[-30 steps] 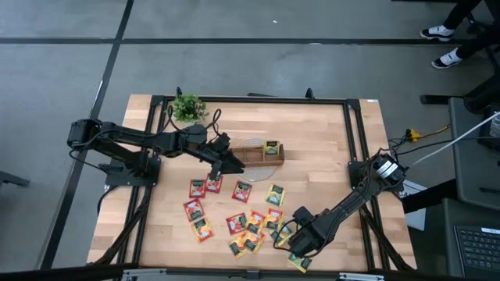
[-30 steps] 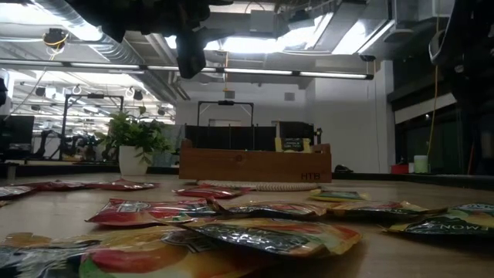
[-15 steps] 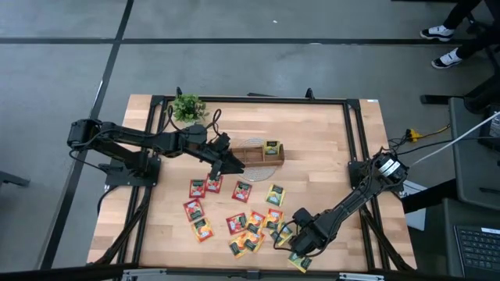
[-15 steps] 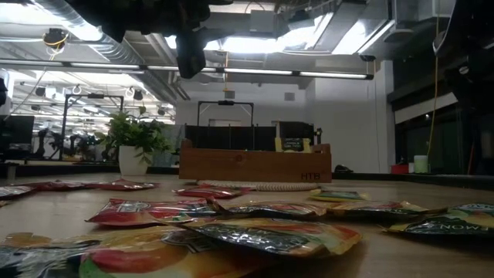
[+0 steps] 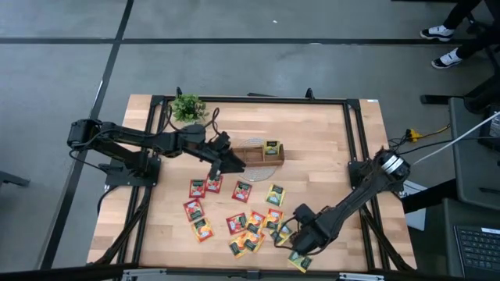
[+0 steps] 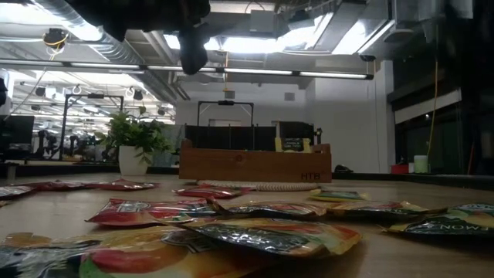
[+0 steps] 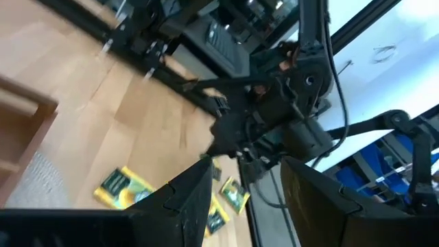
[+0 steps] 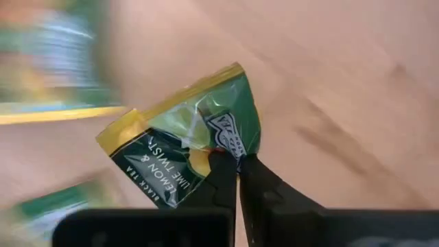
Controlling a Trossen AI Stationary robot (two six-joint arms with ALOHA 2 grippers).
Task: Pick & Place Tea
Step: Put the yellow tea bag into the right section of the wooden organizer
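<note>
A yellow-green tea sachet [image 8: 184, 149], its dark label reading lemon and lime twist black tea, is pinched at one edge between the fingers of the right gripper [image 8: 236, 165], which are clenched tight on it. In the high view that gripper [image 5: 298, 248] sits low over the near right part of the wooden table [image 5: 328, 148], at the edge of the scattered tea sachets [image 5: 238, 218], red, orange and yellow-green, lying flat on the near half of the table. Beyond them stands the long wooden tray [image 5: 258, 153], with one yellow-green sachet [image 5: 272, 147] upright in its right end. The left gripper [image 5: 225, 160] hangs above the table just beside the tray's left end, its fingers [image 7: 188, 195] parted and holding nothing. A small potted plant [image 5: 187, 108] stands at the far left corner.
</note>
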